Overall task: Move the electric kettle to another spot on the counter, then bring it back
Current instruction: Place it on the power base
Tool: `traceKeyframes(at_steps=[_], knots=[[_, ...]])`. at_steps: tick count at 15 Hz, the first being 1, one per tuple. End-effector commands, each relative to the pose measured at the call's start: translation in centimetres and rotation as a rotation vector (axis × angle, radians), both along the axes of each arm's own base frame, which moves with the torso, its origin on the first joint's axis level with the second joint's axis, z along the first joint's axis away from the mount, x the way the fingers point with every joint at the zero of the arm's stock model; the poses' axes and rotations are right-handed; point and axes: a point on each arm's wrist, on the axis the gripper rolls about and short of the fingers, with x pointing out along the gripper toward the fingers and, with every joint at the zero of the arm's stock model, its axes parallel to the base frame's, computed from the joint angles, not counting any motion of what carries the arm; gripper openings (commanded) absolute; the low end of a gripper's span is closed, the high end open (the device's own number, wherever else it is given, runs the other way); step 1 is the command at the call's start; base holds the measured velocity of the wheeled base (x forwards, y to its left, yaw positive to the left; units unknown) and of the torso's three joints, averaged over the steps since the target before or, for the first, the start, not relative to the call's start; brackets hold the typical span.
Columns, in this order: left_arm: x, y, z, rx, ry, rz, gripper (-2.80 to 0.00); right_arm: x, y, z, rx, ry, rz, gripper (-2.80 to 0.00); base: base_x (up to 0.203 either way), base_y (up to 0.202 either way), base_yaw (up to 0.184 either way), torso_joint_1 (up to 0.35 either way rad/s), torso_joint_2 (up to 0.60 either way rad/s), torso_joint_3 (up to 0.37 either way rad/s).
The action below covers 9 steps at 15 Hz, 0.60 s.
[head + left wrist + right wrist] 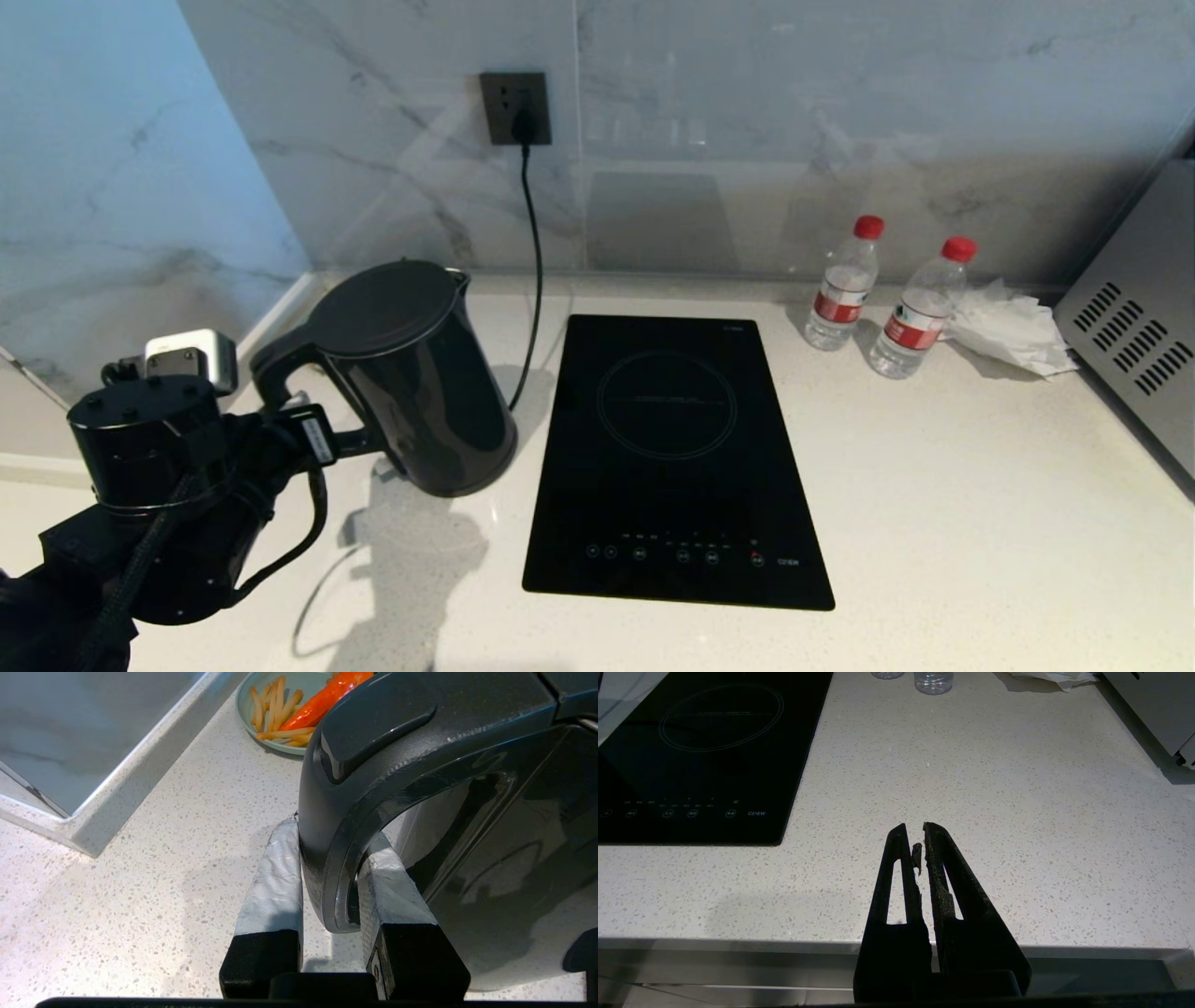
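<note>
Grey-veined marble wall (747, 140), black socket (514, 107).

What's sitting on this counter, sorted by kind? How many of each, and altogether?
Electric kettle: 1
Water bottles, red caps: 2
Plate of fries and a carrot: 1
Crumpled white tissue: 1
Silver vented appliance: 1
Total: 6
The black cooktop is inset in the counter, so not counted.

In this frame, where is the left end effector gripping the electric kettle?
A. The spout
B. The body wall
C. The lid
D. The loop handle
D: the left wrist view shows the left end effector closed on both sides of the electric kettle's loop handle.
</note>
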Motion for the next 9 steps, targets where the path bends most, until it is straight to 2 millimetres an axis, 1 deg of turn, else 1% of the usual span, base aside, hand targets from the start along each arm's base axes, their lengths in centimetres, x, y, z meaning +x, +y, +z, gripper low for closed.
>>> traceKeyframes(at_steps=[1,4,7,9], knots=[[0.3,0.0,0.2,-0.002,-0.008,0.01,-2.8,0.0,0.0,0.0,0.0,0.0,-0.001,-2.8,0.0,0.0,0.0,0.0,0.0,0.0],[0.2,-0.1,0.5,-0.007,-0.023,0.002,-2.8,0.0,0.0,0.0,0.0,0.0,0.0,-2.8,0.0,0.0,0.0,0.0,0.0,0.0],[-0.2,-0.5,1.2,-0.017,-0.052,-0.021,-2.8,0.0,0.0,0.0,0.0,0.0,-0.001,-2.8,0.0,0.0,0.0,0.0,0.0,0.0],[-0.5,-0.8,1.2,-0.017,-0.052,-0.038,-2.8,0.0,0.0,0.0,0.0,0.0,-0.001,-2.8,0.0,0.0,0.0,0.0,0.0,0.0]])
